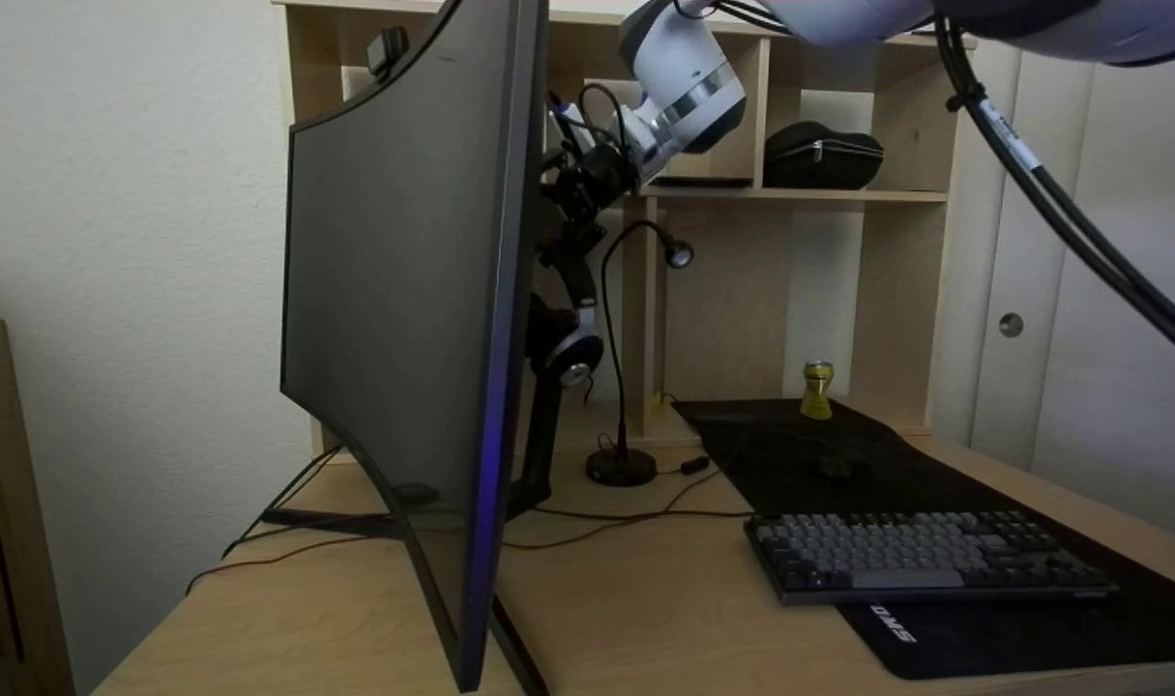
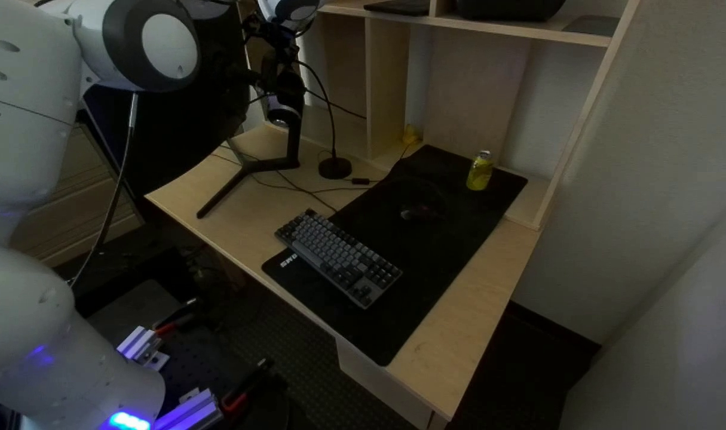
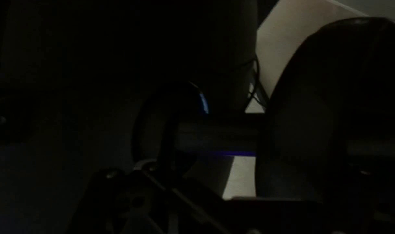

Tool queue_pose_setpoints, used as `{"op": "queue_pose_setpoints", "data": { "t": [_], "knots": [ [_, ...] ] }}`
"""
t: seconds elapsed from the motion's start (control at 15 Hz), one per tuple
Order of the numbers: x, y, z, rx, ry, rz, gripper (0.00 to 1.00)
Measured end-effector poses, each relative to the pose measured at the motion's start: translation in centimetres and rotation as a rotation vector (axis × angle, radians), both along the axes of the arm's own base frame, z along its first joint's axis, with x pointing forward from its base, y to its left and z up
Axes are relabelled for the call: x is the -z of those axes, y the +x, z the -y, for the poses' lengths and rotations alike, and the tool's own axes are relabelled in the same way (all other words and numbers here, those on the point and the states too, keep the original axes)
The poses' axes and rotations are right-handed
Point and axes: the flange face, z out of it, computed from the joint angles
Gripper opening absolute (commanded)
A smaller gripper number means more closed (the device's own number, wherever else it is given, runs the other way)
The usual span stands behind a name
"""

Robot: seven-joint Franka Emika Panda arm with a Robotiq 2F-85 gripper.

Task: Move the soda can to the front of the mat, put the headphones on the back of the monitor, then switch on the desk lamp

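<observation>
The task looks to be at its middle step. The headphones (image 1: 579, 333) hang or rest behind the monitor (image 1: 403, 251), beside its stand (image 1: 545, 425), with the tool (image 1: 566, 240) at their upper end. I cannot tell whether the tool is spread or clamped on them: it is black on black there. Nor can I tell what bears their weight, so whether this step is finished stays open.

The can (image 2: 480, 172) stands upright on the mat (image 2: 422, 280), at the end by the shelf (image 2: 388, 89). The pictures do not settle which end is the front, but with the arm (image 1: 684, 87) at the headphones, that step is probably done. The lamp (image 1: 622, 468) stands on the table (image 1: 645, 599) with no glow at its head (image 1: 679, 254), so switching it on is most likely left.

That head shows in an exterior view, not in both. So does a small dark box (image 1: 387, 50), perhaps a camera, at the monitor's top edge. The wrist view, very dim, gives what neither exterior view does: a dark bar (image 3: 223, 136) running between a round disc (image 3: 151, 123) and a large rounded shape (image 3: 291, 113), perhaps part of the headphones. Neither can nor lamp can be made out there.
</observation>
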Motion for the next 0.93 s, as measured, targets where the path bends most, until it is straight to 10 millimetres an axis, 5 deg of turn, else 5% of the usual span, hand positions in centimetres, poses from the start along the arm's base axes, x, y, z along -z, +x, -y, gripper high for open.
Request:
{"op": "queue_pose_setpoints", "data": {
  "t": [0.33,0.53,0.73,0.93],
  "knots": [
    [4.6,-0.6,0.5,0.04,-0.187,-0.009,1.0],
    [4.8,-1.5,-0.4,0.048,-0.236,0.005,1.0],
    [0.7,-2.9,-2.0,0.04,-0.241,0.075,1.0],
    [-6.9,-5.1,-3.6,0.039,-0.242,0.231,1.0]
  ]
}}
